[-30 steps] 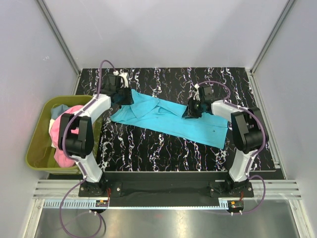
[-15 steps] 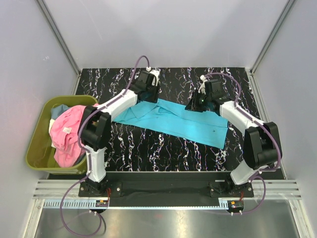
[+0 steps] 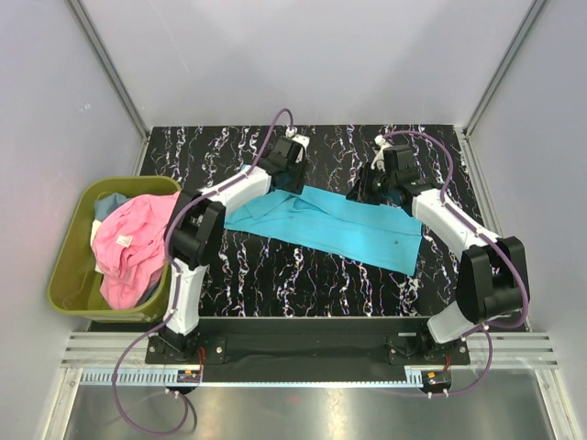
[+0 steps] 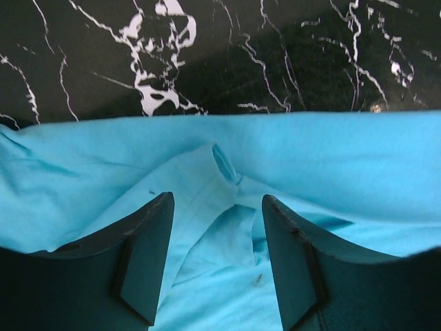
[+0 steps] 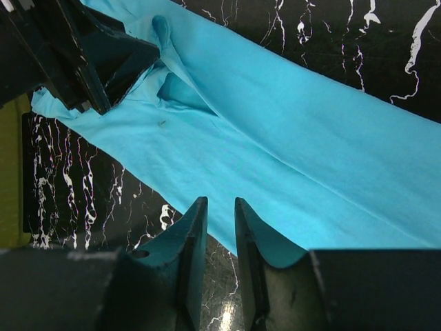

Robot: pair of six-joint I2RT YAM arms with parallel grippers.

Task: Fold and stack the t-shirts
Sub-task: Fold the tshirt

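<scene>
**Top camera:** One turquoise t-shirt (image 3: 330, 223) lies flat in a slanting band across the black marbled table (image 3: 275, 275). Its left end sits farther back and its right end nearer the arm bases. Two arms reach to its far edge, the left gripper (image 3: 289, 176) at the collar end and the right gripper (image 3: 371, 190) right of the middle. Bare marble runs on every side of the shirt, widest along the near side. One olive bin (image 3: 64, 275) stands off the table's left edge. It holds one pink t-shirt (image 3: 128, 243), heaped up to its right rim, and a scrap of light blue cloth (image 3: 108, 203) behind.

**Left wrist camera:** The two fingers stand well apart, jaws open, above the collar (image 4: 224, 162), with nothing between them. The shirt's straight edge meets bare marble just beyond.

**Right wrist camera:** The two fingers nearly meet at the shirt's edge, with only a thin slit between them. No cloth is pinched. The left gripper shows at the upper left, over the collar end.
</scene>
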